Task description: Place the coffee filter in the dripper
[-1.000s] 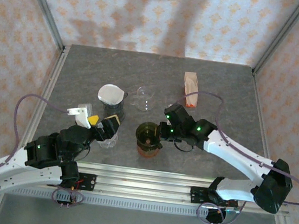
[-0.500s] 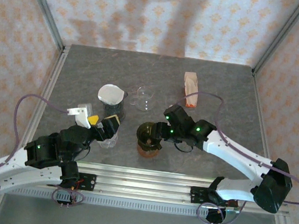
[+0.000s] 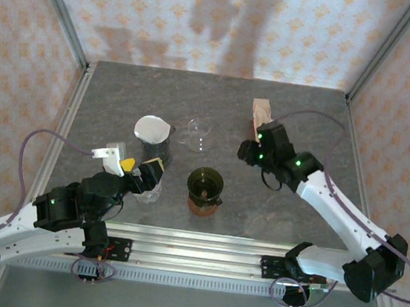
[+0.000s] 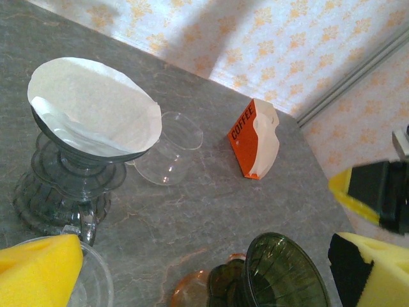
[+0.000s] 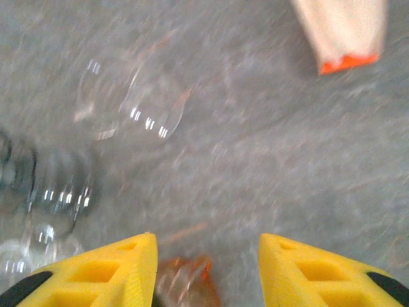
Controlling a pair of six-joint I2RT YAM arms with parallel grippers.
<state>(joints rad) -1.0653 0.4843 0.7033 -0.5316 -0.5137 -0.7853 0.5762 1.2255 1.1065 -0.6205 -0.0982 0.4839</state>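
Orange-and-cream packet of coffee filters (image 3: 261, 119), printed COFFEE on its side, lies near the far right part of the table (image 3: 123, 91) with its long axis running roughly from near edge to far edge, orange end toward the near edge. Right gripper (image 3: 250, 150) hangs just on the near side of that orange end, close but apart from it. In its wrist view the yellow fingers (image 5: 108, 268) stand partly apart with nothing between them, and the packet (image 5: 342, 32) sits ahead and off to the right. Target, as I read it: the packet, not the dark green dripper (image 3: 205, 185) on an orange base (image 5: 188, 284), near the middle of the near edge, on the near-left side of the right gripper. Left gripper (image 3: 145, 170) rests over by the near left, spread as wide as it goes. Nothing is pinched between its foam pads (image 4: 38, 268), and a clear glass rim sits under one of them. Also noted: a second dripper (image 3: 152, 133) toward the left carries a white filter, and a clear glass dish (image 3: 198, 134) lies tipped beside it. Judgement: the right arm is much the nearer to the packet. The reach wants a short advance toward the far edge with a slight shift right, jaws set across the packet's narrow width. Risk: thin papers may come out several at once.
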